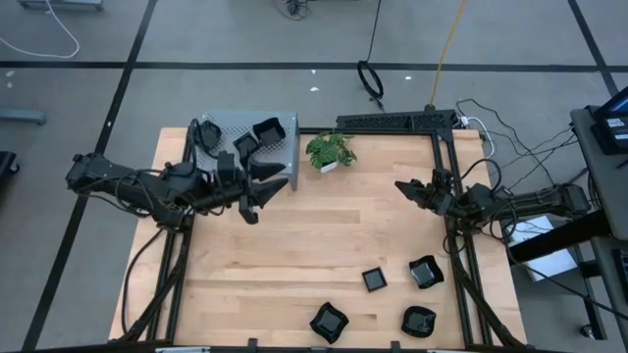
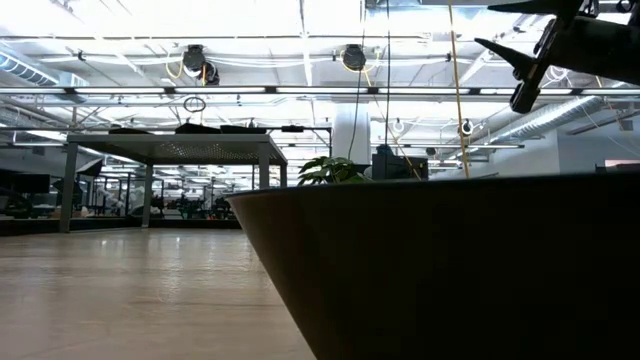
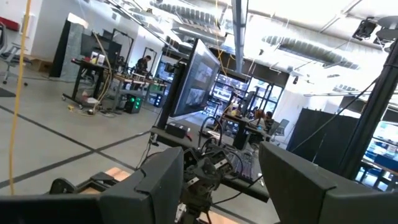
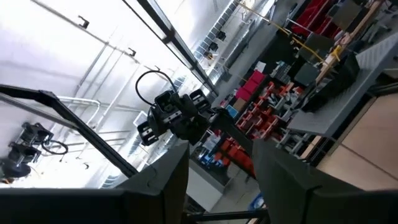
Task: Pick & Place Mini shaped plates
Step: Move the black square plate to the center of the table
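With a few mini shaped plates (image 1: 267, 130) already on the grey stand (image 1: 285, 123) and four plates (image 1: 374, 279) well away from it, my left gripper (image 1: 265, 190) hovers beside the stand, half open and empty, while my right gripper (image 1: 407, 189) waits open.

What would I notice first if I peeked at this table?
Probably the four shiny black mini plates scattered at the near right end of the wooden table, with more lying on the grey stand at the far left corner. Beside the stand is a little green plant. The left gripper and right gripper both hang open, empty.
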{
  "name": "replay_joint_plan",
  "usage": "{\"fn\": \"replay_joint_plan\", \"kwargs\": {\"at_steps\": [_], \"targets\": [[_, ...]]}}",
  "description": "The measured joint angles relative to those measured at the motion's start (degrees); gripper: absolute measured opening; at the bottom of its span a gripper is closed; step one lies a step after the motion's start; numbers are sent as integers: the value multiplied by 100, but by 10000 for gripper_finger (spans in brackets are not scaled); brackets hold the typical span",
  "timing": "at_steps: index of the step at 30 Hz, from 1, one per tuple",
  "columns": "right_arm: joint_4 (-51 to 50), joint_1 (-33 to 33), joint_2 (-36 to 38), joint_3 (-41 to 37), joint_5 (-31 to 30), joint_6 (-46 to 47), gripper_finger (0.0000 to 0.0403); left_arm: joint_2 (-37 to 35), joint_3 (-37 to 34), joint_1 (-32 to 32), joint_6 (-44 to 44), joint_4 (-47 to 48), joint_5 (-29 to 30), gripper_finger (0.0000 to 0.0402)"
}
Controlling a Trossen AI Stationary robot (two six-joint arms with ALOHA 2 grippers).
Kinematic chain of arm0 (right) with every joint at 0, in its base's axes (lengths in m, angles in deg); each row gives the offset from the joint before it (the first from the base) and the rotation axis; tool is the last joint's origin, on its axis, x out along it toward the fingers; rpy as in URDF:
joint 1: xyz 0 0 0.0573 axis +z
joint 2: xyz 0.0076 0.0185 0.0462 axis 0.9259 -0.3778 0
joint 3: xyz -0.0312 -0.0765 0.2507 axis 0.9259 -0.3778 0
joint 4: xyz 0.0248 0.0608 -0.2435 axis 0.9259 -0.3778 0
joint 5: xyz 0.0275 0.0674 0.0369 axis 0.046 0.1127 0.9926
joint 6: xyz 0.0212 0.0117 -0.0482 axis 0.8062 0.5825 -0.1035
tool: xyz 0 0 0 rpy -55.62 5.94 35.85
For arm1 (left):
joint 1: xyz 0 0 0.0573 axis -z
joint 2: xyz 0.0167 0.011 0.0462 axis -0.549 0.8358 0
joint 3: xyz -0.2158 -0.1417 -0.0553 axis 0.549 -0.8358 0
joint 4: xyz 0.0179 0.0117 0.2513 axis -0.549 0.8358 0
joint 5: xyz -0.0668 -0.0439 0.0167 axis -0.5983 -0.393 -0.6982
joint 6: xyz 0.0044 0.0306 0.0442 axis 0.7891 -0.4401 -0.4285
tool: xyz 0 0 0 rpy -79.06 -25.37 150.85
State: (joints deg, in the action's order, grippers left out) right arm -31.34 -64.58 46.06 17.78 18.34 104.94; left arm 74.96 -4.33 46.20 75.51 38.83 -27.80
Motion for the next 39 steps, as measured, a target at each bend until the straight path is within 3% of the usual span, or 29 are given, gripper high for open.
{"fn": "replay_joint_plan", "kwargs": {"at_steps": [4,9,13,18,25,32,39], "targets": [[-2,-4,0,0,2,116,164,0,0,1,14,0,0,214],[-370,-1,6,260,175,-1145,164,0,-2,1,30,2,0,214],[-2225,0,-83,1037,221,-1755,164,0,0,1,32,2,0,214],[-4583,28,-458,2221,803,-2404,164,0,-2,1,13,39,0,214],[-5903,560,-1412,3374,1970,-3488,164,0,-2,1,8,57,2,214],[-6439,1334,-2740,3656,1971,-4330,164,0,-1,0,4,84,4,214],[-6873,1666,-4133,3652,1972,-5444,164,0,-1,-2,1,177,7,214]]}}
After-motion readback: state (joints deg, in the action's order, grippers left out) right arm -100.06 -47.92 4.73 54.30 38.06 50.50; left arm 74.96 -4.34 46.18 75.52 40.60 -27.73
